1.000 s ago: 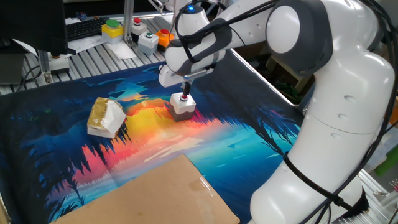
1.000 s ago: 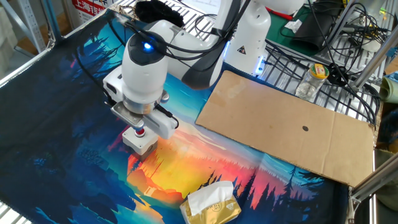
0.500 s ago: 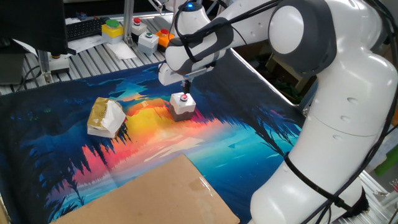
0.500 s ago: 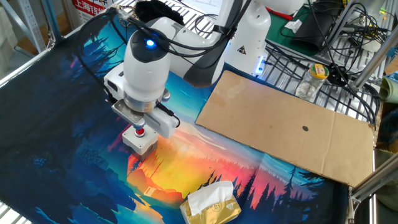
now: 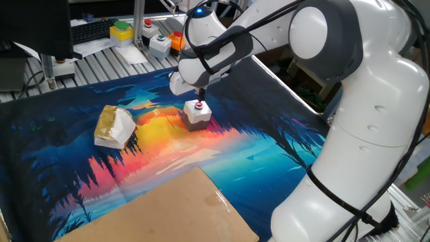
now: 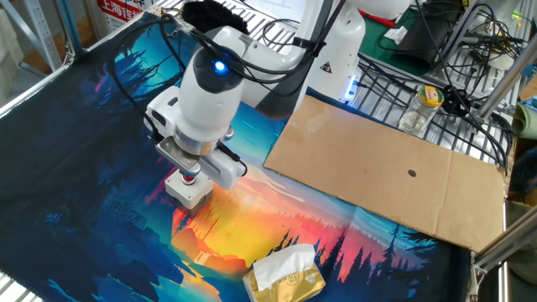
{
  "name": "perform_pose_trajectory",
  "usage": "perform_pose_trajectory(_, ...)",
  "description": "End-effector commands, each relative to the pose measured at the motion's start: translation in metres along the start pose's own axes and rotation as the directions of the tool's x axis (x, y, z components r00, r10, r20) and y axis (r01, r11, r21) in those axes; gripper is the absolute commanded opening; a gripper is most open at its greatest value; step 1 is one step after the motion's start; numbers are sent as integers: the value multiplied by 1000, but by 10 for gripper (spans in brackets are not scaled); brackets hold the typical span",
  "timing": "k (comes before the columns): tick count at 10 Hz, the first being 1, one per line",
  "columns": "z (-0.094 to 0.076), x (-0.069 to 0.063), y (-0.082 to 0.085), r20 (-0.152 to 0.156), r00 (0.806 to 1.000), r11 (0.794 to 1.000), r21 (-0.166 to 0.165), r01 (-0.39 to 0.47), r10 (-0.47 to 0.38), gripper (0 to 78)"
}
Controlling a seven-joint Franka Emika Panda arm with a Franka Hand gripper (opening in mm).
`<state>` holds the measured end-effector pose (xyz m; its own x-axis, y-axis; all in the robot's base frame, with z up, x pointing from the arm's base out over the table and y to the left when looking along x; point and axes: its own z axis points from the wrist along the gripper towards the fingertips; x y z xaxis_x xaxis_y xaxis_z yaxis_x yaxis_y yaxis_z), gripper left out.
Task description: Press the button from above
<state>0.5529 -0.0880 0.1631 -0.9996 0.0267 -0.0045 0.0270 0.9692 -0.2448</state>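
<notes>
Only one fixed view shows the button (image 5: 197,111) whole, at upper centre, clear below the hand (image 5: 199,96); the other half hides it behind the hand (image 6: 194,168). White cube, grey lower edge, red cap facing up, upright on the tabletop (image 5: 269,154). Finger state: closed.

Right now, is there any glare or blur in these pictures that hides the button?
One fixed view: the button is sharp and evenly lit; slight glare only on the cardboard sheet. The other fixed view: no glare, but the gripper covers part of the button.
</notes>
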Motion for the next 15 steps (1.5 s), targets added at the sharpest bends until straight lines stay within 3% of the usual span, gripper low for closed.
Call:
perform_pose_trajectory(1, 3, -2, 4, 13, 1000, 1000, 7, -14, 14, 0)
perform_pose_trajectory(8, 24, 4, 13, 38, 999, 999, 24, -20, 20, 0)
perform_pose_trajectory(9, 24, 6, 12, 30, 999, 999, 37, -11, 10, 0)
perform_pose_trajectory(15, 19, 15, 11, 14, 1000, 1000, 29, -11, 10, 0)
